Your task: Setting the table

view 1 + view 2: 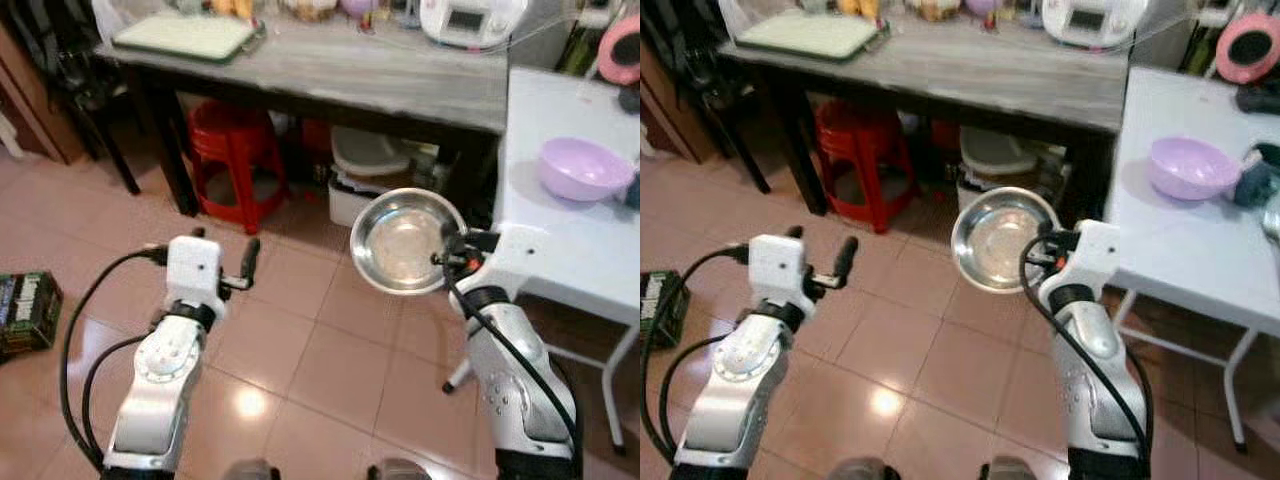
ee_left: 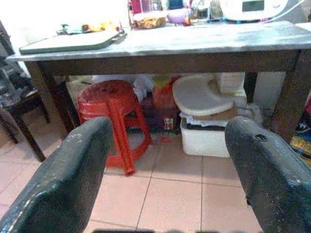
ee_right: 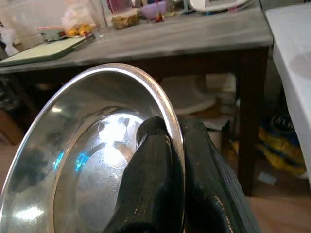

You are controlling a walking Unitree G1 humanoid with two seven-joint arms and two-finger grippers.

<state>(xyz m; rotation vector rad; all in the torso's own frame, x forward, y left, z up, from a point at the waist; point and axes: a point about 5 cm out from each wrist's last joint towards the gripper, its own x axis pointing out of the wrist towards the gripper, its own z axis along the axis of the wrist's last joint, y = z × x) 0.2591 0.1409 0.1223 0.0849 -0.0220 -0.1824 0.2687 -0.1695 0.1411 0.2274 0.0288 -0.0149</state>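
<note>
My right gripper (image 1: 450, 250) is shut on the rim of a shiny steel bowl (image 1: 405, 240), held in the air over the tiled floor, just left of the white table (image 1: 560, 250). In the right wrist view the two black fingers (image 3: 155, 189) pinch the bowl (image 3: 92, 160) rim between them. A lilac bowl (image 1: 582, 167) stands on the white table. My left gripper (image 1: 245, 262) is raised over the floor, open, with nothing between its fingers (image 2: 73, 174).
A dark grey table (image 1: 330, 70) runs along the back with a green tray (image 1: 185, 35) and a white appliance (image 1: 470, 20). Under it are a red stool (image 1: 232, 160) and white containers (image 1: 365, 170). A dark box (image 1: 25, 310) lies on the floor at left.
</note>
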